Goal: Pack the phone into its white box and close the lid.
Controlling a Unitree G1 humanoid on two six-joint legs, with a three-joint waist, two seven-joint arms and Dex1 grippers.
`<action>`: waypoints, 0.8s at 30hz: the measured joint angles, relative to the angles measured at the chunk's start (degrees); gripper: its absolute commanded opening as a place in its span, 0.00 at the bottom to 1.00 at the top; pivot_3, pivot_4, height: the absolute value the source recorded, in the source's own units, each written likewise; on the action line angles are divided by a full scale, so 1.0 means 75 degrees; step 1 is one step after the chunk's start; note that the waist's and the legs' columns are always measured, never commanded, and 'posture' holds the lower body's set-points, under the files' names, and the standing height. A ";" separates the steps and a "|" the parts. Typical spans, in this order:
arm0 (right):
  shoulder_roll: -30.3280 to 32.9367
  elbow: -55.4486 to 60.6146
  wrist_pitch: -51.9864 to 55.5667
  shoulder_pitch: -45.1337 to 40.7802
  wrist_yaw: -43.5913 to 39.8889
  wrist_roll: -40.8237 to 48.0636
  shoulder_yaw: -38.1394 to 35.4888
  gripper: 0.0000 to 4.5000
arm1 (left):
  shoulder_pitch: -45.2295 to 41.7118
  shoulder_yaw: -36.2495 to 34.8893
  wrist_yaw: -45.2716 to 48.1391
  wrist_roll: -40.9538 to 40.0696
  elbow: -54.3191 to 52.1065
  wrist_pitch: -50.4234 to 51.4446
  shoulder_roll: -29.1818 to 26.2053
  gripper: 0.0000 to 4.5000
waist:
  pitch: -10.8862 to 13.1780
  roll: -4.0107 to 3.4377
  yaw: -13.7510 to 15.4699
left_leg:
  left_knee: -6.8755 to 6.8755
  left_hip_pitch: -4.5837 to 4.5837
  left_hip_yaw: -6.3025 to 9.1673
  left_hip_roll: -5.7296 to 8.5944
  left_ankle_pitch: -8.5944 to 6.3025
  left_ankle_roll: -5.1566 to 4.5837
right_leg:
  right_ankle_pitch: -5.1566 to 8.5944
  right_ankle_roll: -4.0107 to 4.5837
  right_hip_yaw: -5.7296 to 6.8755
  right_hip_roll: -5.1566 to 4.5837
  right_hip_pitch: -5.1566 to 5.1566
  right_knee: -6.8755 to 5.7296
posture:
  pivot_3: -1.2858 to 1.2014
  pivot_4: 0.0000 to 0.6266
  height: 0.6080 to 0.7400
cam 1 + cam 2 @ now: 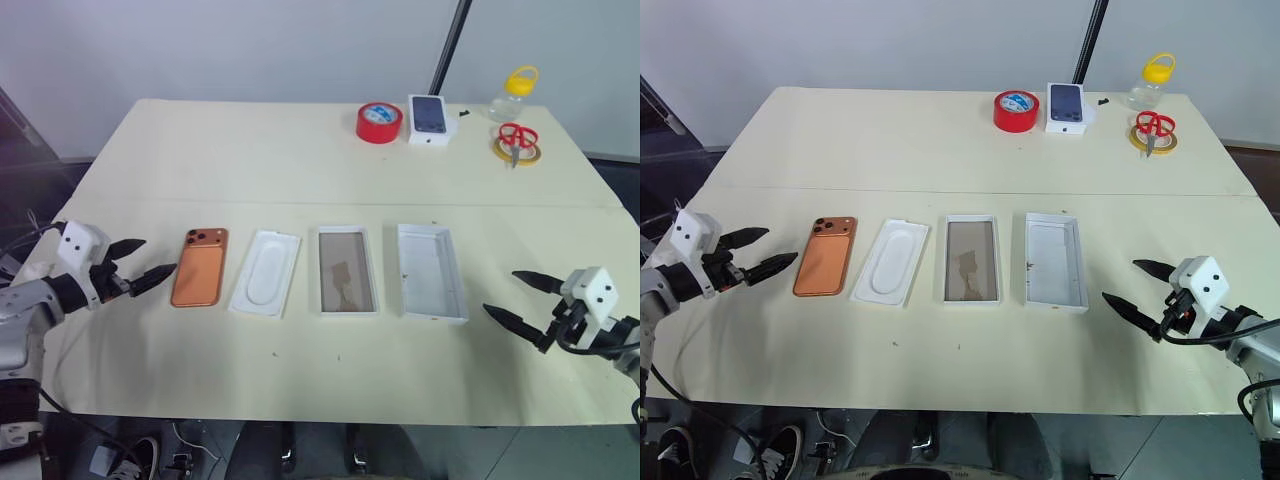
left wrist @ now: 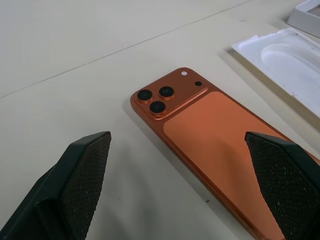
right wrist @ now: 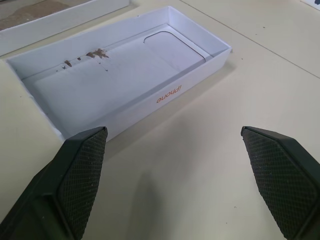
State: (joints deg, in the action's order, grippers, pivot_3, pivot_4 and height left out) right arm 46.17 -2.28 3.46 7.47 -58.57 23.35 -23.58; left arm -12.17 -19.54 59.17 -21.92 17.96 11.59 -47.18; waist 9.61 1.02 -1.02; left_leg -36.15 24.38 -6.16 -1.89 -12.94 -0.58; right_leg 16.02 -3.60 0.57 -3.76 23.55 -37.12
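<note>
The copper-orange phone (image 1: 200,266) lies flat on the cream table, camera lenses up and at its far end. My left gripper (image 1: 155,257) is open just to its left, fingers pointing at it without touching; the left wrist view has the phone (image 2: 215,140) between and beyond the fingertips (image 2: 80,175). To the phone's right lie a white moulded insert (image 1: 266,272), a white box half with a brownish floor (image 1: 347,270), and an empty white box half (image 1: 431,272) lettered "iPhone" on its side (image 3: 115,75). My right gripper (image 1: 501,292) is open and empty, right of that half.
At the table's far right stand a red tape roll (image 1: 379,122), a small white box with a dark phone picture (image 1: 432,120), a clear bottle with a yellow cap (image 1: 513,93) and red scissors on a yellow tape ring (image 1: 517,143). The table's front edge (image 1: 330,418) runs well on the near side of both grippers.
</note>
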 measured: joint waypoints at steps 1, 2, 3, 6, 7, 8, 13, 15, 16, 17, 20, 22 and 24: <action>0.0000 0.0000 0.0000 -0.0010 0.0000 0.0000 0.0000 0.99 | -0.0006 0.0000 -0.0007 0.0004 0.0000 -0.0009 0.0000 1.00 | 0.0000 0.0000 0.0000 | 0.0000 0.0000 0.0000 0.0000 0.0000 0.0000 | 0.0000 0.0000 0.0000 0.0000 0.0000 0.0000 | 0.52 0.24 0.96; 0.0000 0.0000 -0.0002 -0.0016 0.0000 -0.0001 0.0000 0.99 | -0.0007 0.0001 -0.0024 0.0020 0.0000 -0.0084 0.0000 1.00 | 0.0000 0.0000 0.0001 | 0.0000 0.0000 0.0000 0.0000 0.0000 0.0000 | 0.0000 0.0000 0.0000 0.0000 0.0000 0.0000 | 0.52 0.24 0.96; 0.0000 -0.0002 -0.0004 -0.0016 -0.0002 -0.0006 0.0000 0.99 | -0.0014 0.0003 -0.0056 0.0037 0.0000 -0.0183 0.0001 1.00 | 0.0000 0.0000 0.0002 | 0.0000 0.0000 0.0000 0.0000 0.0000 0.0000 | 0.0000 0.0000 0.0000 0.0000 0.0000 0.0000 | 0.52 0.24 0.96; 0.0000 -0.0034 -0.0008 -0.0048 -0.0018 -0.0021 0.0001 0.99 | -0.0147 0.0013 -0.0111 0.0087 0.0000 -0.0334 0.0001 1.00 | 0.0000 0.0000 0.0004 | -0.0001 0.0000 0.0000 0.0000 0.0000 0.0000 | 0.0000 0.0000 0.0000 0.0000 -0.0001 0.0000 | 0.52 0.24 0.96; 0.0000 -0.0035 -0.0008 -0.0082 -0.0028 -0.0022 0.0001 0.99 | -0.0174 0.0013 -0.0114 0.0096 0.0000 -0.0378 0.0000 1.00 | 0.0000 -0.0001 0.0004 | -0.0001 0.0000 0.0000 0.0000 0.0000 0.0000 | 0.0000 0.0000 0.0000 0.0000 -0.0002 0.0000 | 0.52 0.24 0.96; 0.0002 -0.0038 -0.0014 -0.0116 -0.0038 -0.0022 0.0001 0.99 | -0.0182 0.0017 -0.0112 0.0109 0.0000 -0.0450 0.0000 1.00 | -0.0001 -0.0001 0.0003 | -0.0001 -0.0001 0.0000 0.0001 0.0000 0.0000 | 0.0000 0.0000 0.0000 0.0000 -0.0002 0.0000 | 0.52 0.24 0.96; 0.0010 -0.0161 -0.0066 -0.0158 -0.0083 -0.0096 0.0001 0.99 | -0.0181 0.0043 -0.0093 0.0166 0.0001 -0.0536 0.0001 1.00 | -0.0001 -0.0001 0.0004 | 0.0000 0.0000 0.0000 0.0001 0.0000 0.0000 | 0.0000 0.0000 0.0001 0.0000 -0.0001 0.0000 | 0.52 0.24 0.96; 0.0016 -0.0215 -0.0069 -0.0178 -0.0124 -0.0102 0.0002 0.99 | -0.0169 0.0045 -0.0085 0.0165 -0.0002 -0.0611 0.0002 1.00 | -0.0001 -0.0001 0.0000 | -0.0001 0.0000 0.0000 0.0001 0.0000 0.0000 | 0.0000 -0.0001 0.0000 0.0000 -0.0001 0.0000 | 0.52 0.24 0.96; 0.0016 -0.0233 -0.0071 -0.0199 -0.0134 -0.0102 0.0003 0.99 | -0.0144 0.0045 -0.0079 0.0160 -0.0014 -0.0620 0.0002 1.00 | -0.0001 -0.0001 -0.0005 | -0.0001 -0.0001 0.0000 0.0000 0.0000 0.0000 | 0.0000 -0.0001 0.0001 0.0000 -0.0002 0.0000 | 0.52 0.24 0.96; 0.0021 -0.0269 -0.0078 -0.0225 -0.0144 -0.0104 0.0003 0.99 | -0.0115 0.0045 -0.0070 0.0156 -0.0024 -0.0619 0.0011 1.00 | -0.0001 -0.0001 -0.0008 | -0.0001 -0.0001 -0.0001 0.0001 0.0000 0.0000 | 0.0000 -0.0001 0.0000 0.0000 -0.0002 -0.0001 | 0.52 0.24 0.96; 0.0028 -0.0351 -0.0121 -0.0300 -0.0182 -0.0119 0.0004 0.99 | 0.0010 0.0066 -0.0056 0.0157 -0.0038 -0.0588 0.0016 1.00 | -0.0001 -0.0001 -0.0005 | -0.0001 -0.0001 -0.0001 0.0000 0.0001 -0.0001 | 0.0000 -0.0001 0.0001 0.0000 -0.0002 -0.0003 | 0.52 0.24 0.96; 0.0028 -0.0383 -0.0141 -0.0329 -0.0188 -0.0154 0.0004 0.99 | 0.0027 0.0110 -0.0041 0.0164 -0.0038 -0.0569 0.0016 1.00 | -0.0001 -0.0001 -0.0002 | -0.0001 -0.0001 0.0000 0.0001 0.0000 0.0000 | 0.0000 -0.0001 0.0001 0.0000 -0.0001 -0.0003 | 0.52 0.24 0.96; 0.0028 -0.0420 -0.0167 -0.0366 -0.0190 -0.0169 0.0004 0.99 | -0.0009 0.0112 -0.0071 0.0164 -0.0038 -0.0555 0.0017 1.00 | -0.0001 -0.0001 0.0006 | -0.0003 -0.0001 0.0000 0.0001 0.0000 0.0000 | 0.0000 -0.0001 0.0001 0.0000 -0.0002 -0.0004 | 0.52 0.24 0.96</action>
State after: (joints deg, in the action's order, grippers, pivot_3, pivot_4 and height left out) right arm 46.38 -5.43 2.21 4.72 -59.99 22.08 -23.55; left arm -12.24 -18.70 58.64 -20.70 17.67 7.42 -47.05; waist 9.60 1.01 -0.98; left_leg -36.17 24.37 -6.16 -1.89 -12.94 -0.58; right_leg 16.01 -3.60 0.57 -3.76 23.54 -37.14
